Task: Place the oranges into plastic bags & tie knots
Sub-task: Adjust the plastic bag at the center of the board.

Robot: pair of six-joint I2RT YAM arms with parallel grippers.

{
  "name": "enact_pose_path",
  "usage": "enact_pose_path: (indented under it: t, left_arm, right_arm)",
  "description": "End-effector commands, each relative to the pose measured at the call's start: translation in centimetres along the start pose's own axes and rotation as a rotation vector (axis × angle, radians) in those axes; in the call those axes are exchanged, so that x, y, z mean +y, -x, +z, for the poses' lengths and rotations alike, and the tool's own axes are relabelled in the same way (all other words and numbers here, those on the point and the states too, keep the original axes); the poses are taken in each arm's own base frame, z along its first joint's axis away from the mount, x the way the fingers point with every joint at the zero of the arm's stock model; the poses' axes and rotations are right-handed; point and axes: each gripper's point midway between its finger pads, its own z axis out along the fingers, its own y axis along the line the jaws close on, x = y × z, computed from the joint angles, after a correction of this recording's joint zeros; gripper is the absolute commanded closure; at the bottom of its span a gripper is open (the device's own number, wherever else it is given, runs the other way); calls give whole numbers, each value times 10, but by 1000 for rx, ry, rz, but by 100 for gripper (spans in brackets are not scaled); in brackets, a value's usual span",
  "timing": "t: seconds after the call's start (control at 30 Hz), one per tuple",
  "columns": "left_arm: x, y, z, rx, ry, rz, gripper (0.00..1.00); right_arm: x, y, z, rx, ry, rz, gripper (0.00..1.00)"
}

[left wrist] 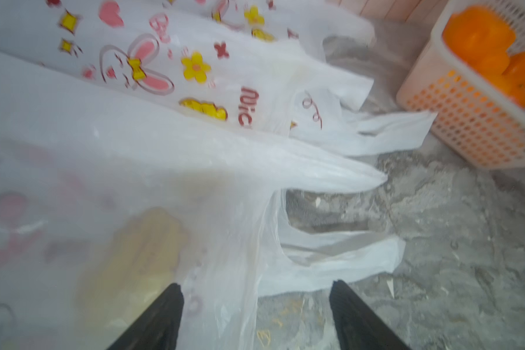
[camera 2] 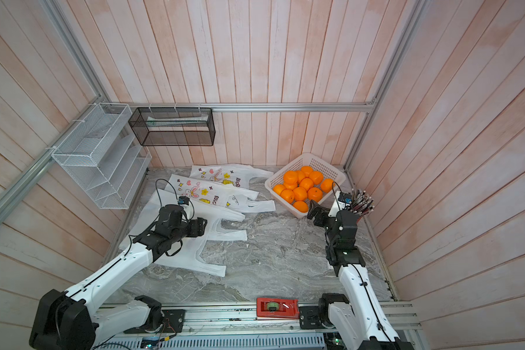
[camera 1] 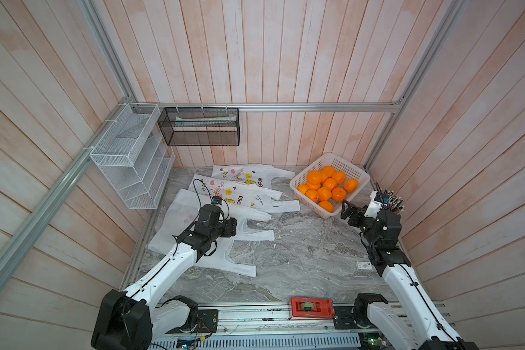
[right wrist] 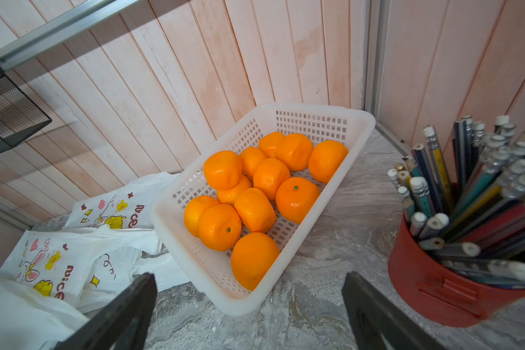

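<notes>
Plastic bags lie flat, long axes and handles pointing toward the basket of oranges; left gripper gapes over one bag, right gripper gapes empty.

Grey marbled tabletop carries plastic bags, a white basket and a pencil tin.

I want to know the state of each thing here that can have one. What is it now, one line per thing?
oranges: all in the white basket, none bagged.
plastic bags: flat on the table, empty, untied.
left gripper: open, empty, above a bag.
right gripper: open, empty, near the white basket.
red pencil cup: upright, full.
</notes>
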Motion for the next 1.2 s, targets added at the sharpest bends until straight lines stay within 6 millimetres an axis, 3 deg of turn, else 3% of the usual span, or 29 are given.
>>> enact_pose_path:
  t: [0.0,0.23,0.43,1.17]
  left_arm:
    - [5,-50,-4,228,45,-17,24]
    - [3,-82,5,339,48,-62,25]
    - [15,-92,15,362,117,-74,27]
    - [45,-91,41,346,291,-14,50]
  right_arm:
    - [1,-12,-3,56,11,39,2]
    - [-3,-16,-4,61,-10,39,2]
    - [-6,-18,-5,59,-20,34,2]
    - [-11,-20,-4,54,-40,20,2]
